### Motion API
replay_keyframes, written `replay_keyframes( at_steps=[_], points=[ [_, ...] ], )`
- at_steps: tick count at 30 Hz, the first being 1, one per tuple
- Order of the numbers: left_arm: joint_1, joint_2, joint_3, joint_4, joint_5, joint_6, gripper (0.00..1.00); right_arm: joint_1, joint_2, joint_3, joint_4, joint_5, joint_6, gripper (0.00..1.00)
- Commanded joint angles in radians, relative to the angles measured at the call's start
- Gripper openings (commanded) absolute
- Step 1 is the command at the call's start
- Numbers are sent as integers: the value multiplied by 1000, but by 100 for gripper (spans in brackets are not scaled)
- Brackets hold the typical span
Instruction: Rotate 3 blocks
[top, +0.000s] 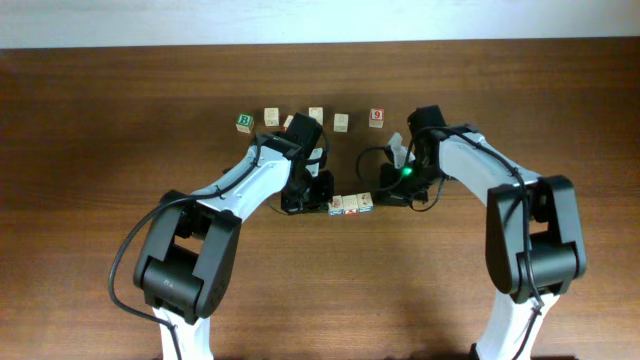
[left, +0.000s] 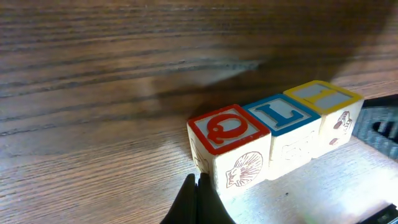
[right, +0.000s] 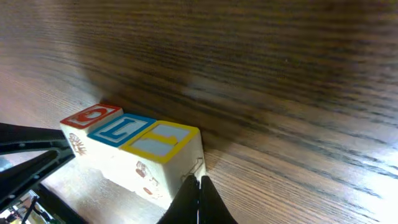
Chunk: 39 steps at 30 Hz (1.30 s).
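Table (top: 90, 120); blocks (left: 283, 118): letters wrist-view only.

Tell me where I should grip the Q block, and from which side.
I would grip the Q block across its shell face and the opposite face, coming from above. The side toward the L block is blocked: they touch, so no finger fits there.

Red block (left: 229, 129) Q, blue block (left: 287, 114) L
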<state>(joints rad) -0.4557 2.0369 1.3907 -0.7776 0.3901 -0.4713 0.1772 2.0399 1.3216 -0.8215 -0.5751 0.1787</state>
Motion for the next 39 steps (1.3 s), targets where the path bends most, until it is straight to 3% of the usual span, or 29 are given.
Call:
replay_keyframes(
  at_steps=[1,39],
  points=[
    [5,9,17,2,14,18,0,-3,15,-10,0,-23,-17,4],
    [5,9,17,8,14,18,0,-1,-31,-9,-11,-159,-97,4]
  ],
)
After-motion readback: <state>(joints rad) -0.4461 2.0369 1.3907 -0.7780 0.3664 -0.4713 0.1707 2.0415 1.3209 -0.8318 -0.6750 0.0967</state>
